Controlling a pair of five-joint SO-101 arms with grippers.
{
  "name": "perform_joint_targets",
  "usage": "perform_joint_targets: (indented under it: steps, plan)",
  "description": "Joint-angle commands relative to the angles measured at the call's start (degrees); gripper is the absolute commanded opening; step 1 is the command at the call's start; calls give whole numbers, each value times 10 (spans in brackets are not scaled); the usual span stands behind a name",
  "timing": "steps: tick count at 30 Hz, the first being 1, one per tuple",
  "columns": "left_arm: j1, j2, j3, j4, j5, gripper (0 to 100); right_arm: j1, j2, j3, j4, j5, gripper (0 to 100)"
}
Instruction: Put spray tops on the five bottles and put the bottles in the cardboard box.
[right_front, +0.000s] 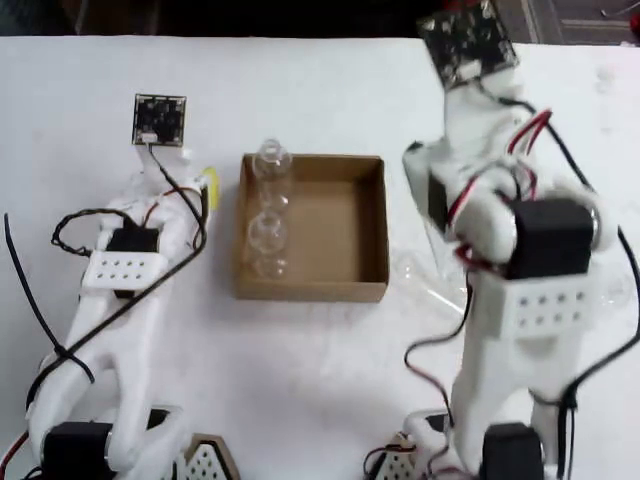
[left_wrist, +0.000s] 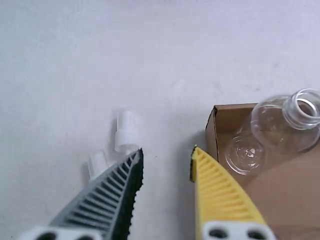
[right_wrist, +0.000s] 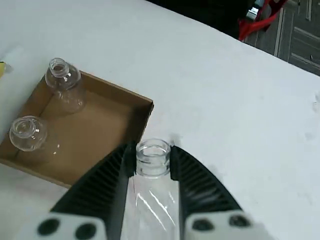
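From above, two open bottles (right_front: 268, 200) sit in the cardboard box (right_front: 312, 290). At the left wrist, our left gripper (left_wrist: 166, 155) gapes wide. A spray top (left_wrist: 125, 131) stands just past its grey finger, so we should centre on it before closing. At the right wrist, our right gripper (right_wrist: 150, 148) clamps a topless bottle (right_wrist: 152, 167) by the neck; we hold it steady for capping.

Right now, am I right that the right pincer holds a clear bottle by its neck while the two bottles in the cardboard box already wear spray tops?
Not quite: the right wrist view shows the far bottle and the near bottle in the cardboard box with bare, open necks. The right pincer does hold a clear bottle by its neck.
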Motion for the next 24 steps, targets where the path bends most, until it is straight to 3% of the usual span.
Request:
perform_joint_targets:
  steps: [1,10,18,24]
  plan:
    - [-5,-1,-4,-13,3,154,-11,-59,72,-65,-5,17]
    - [-5,-1,-4,-13,3,154,-10,-177,328,-268,-5,17]
    - [-2,-1,-4,-13,3,154,-10,-226,442,-399,-5,16]
    - [-3,-1,-4,-13,3,154,-10,-226,571,-589,-5,16]
